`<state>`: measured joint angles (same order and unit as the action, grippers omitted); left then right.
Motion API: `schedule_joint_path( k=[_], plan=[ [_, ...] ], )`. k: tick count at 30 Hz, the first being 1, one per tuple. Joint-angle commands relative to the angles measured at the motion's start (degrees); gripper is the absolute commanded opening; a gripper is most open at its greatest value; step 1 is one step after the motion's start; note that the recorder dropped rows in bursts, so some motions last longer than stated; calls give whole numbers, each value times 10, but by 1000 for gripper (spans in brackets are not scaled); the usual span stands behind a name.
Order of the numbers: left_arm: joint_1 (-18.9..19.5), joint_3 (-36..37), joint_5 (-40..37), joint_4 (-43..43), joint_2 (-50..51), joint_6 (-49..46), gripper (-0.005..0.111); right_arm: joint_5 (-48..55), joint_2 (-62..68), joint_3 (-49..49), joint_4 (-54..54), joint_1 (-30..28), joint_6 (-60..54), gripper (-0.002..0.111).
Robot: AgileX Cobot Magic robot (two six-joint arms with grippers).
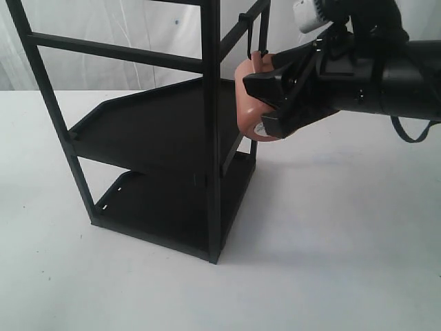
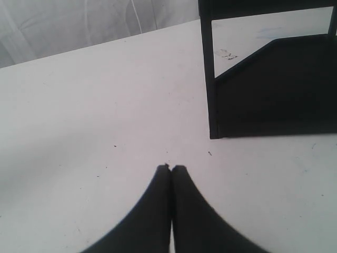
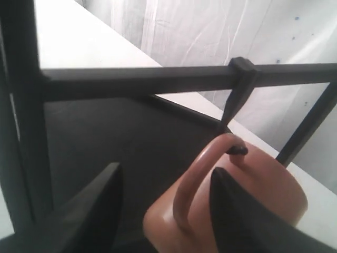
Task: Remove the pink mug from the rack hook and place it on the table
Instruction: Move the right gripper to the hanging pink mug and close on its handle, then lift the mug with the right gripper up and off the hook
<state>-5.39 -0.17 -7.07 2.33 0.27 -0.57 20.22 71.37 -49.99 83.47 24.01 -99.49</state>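
The white table [image 1: 344, 269] bears a black rack [image 1: 211, 138], standing on its lower tray [image 1: 172, 207] towards the far edge. Small dark specks [image 2: 209, 153] dot the surface beside the rack's corner post.

We see the rack [image 1: 213, 138] standing on the table [image 1: 344, 262], left of centre, upper shelf [image 1: 151, 127] over lower shelf [image 1: 172, 207]. The rack hook [image 3: 235, 103] hangs from a top bar on the rack's right side. The pink mug [image 1: 245, 110] hangs on it by its handle, beside the upper shelf and clear of the table. The right gripper [image 1: 256, 103] comes in from the right, one finger on either side of the mug's handle (contact unclear). The left gripper [image 2: 171, 168] sits over the table near the rack's foot.
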Motion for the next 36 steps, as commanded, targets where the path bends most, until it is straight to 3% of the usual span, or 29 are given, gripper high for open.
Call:
schedule_joint_path(
  k=[1,17,23,25,36],
  plan=[
    [1,2,-2,-1,-3,6,0,0,21,-12,8,1,-7,48],
    [1,2,-2,-1,-3,6,0,9,82,-42,24,1,-3,46],
    [1,2,-2,-1,-3,6,0,-10,82,-42,37,1,-3,7],
    [1,2,-2,-1,-3,6,0,-11,82,-42,38,1,-7,1],
    [1,2,-2,-1,-3,6,0,-12,17,-39,32,1,-7,0]
  ],
)
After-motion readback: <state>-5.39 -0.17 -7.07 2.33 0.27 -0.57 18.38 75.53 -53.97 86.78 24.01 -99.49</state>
